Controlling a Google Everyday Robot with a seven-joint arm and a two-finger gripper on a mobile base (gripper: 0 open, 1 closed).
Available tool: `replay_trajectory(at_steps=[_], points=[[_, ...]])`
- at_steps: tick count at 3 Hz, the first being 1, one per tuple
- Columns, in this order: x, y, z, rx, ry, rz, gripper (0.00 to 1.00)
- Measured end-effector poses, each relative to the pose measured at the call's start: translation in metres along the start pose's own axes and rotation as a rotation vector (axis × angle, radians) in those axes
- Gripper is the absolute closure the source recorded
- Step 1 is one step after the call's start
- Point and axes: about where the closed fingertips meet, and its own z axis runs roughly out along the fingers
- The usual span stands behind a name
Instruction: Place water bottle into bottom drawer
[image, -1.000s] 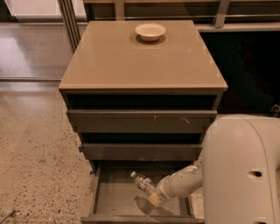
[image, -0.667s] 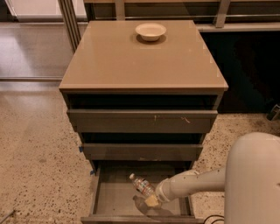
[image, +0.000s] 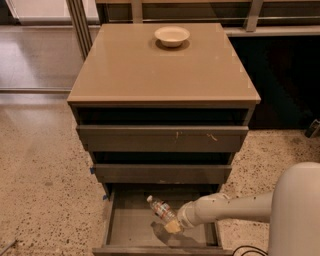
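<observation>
Tool (image: 173, 226) low in frame, inside the open bottom drawer (image: 129, 226), right of its centre. Arm (image: 231, 207) white, reaches in from the lower right over the drawer's right wall.

Tool closed on the bottle (image: 161, 210), gripping its base end. A yellowish pad shows against the bottle's lower part.

Bottle: clear plastic, white cap, coloured label band. Tilted, cap up and to the left, base down and to the right at the tool. It sits over the drawer's floor, near mid-width and toward the back. Dark shadow on the floor beneath it and the tool. Cannot tell whether the bottle touches the floor.

Bottom drawer pulled well out, grey-brown. Its flat floor is bare to the left of the bottle.

Middle drawer (image: 162, 173) and top drawer (image: 162, 138) each pulled out a little, with a dark gap above each front. The top one stands slightly wider than the middle.

Desk (image: 150, 75): tan flat top. Cream bowl (image: 172, 35) stands on it near the back edge, about centre.

Speckled floor (image: 45, 175) either side of the desk.
</observation>
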Motion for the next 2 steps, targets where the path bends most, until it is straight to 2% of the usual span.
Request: replay_trajectory(at_steps=[1,2], points=[[0.001,0.002,0.011,-0.014,0.018,-0.006,1.00],[0.007,-0.006,0.025,0.005,0.070,-0.031,1.00]])
